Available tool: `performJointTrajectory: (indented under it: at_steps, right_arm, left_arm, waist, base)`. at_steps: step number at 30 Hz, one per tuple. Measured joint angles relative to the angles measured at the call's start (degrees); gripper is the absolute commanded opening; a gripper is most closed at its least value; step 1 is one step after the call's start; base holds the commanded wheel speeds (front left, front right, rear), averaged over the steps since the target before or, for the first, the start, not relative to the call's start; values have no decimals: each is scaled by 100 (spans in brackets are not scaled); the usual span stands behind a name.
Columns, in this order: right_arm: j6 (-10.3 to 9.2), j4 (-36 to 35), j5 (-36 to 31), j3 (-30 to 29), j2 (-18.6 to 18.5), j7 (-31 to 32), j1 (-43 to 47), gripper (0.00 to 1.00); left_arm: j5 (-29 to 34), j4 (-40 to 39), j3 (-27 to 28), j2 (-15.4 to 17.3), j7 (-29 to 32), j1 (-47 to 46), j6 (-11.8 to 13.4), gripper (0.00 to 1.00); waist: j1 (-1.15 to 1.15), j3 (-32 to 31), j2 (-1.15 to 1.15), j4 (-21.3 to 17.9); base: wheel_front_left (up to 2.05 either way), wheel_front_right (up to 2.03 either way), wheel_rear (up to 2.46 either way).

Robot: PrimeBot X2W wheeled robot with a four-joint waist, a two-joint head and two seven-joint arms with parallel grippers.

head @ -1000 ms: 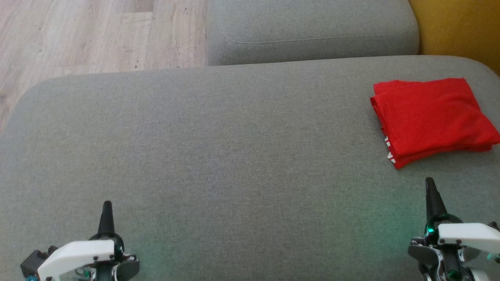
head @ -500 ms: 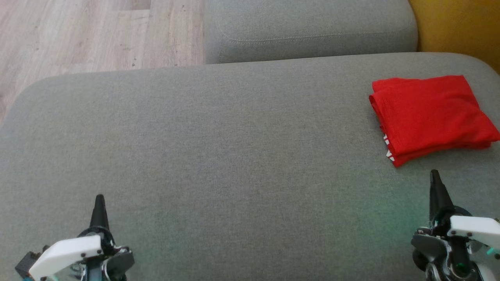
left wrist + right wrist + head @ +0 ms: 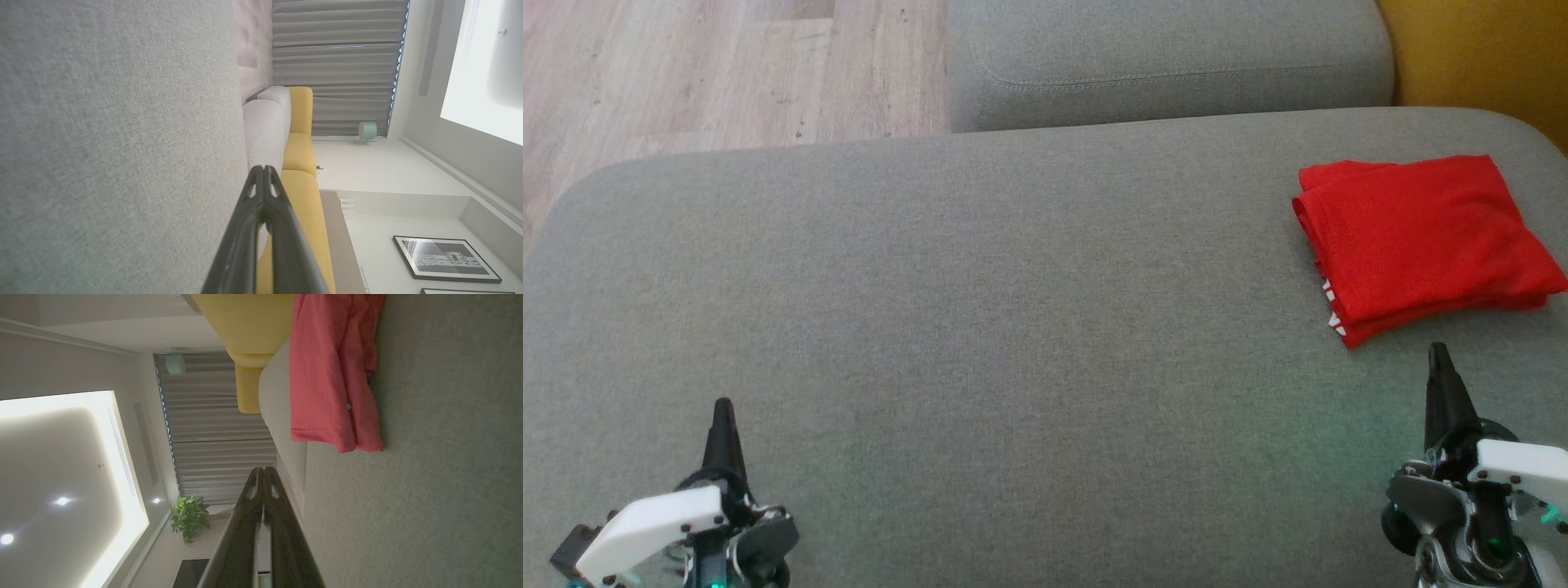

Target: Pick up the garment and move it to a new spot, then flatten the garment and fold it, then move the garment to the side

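Note:
The garment (image 3: 1421, 241) is red and lies folded into a neat rectangle at the far right of the grey sofa seat (image 3: 980, 310); white marks show at its near-left edge. In the right wrist view the garment (image 3: 331, 371) lies ahead of the fingers. My right gripper (image 3: 1439, 353) hovers just short of the garment's near edge, shut and empty; its fingers (image 3: 263, 473) meet at the tips. My left gripper (image 3: 722, 408) is at the lower left, far from the garment, shut with nothing in it; its fingers (image 3: 263, 171) are pressed together.
A second grey cushion (image 3: 1168, 61) lies beyond the seat. Yellow upholstery (image 3: 1478, 57) borders the far right corner. Wooden floor (image 3: 686, 73) shows past the seat's far left edge. The seat's rounded edges fall away at left and right.
Both grippers have shifted a little: the left one outward to the left, the right one slightly right and forward. The head camera tilted a touch. The garment lies as before.

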Motion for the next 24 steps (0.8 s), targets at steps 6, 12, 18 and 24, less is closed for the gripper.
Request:
performJointTrajectory:
  at_steps: [6,12,18,24]
  right_arm:
    - [0,0,0,-8,0,19,0,0]
    - [0,0,-1,-18,0,48,0,0]
    - [0,0,-1,-23,1,49,0,0]
    - [0,0,-1,-29,1,51,0,0]
  left_arm:
    - [0,0,0,-1,0,0,0,0]
    - [0,0,1,-3,0,0,0,0]
    - [0,0,2,-4,0,0,0,0]
    - [0,0,3,-5,5,0,0,0]
  waist:
    - [0,0,0,0]
    - [0,0,0,0]
    - [0,0,0,0]
    - [0,0,0,0]
  base:
    - [0,0,0]
    - [0,0,0]
    - [0,0,0]
    - [0,0,0]
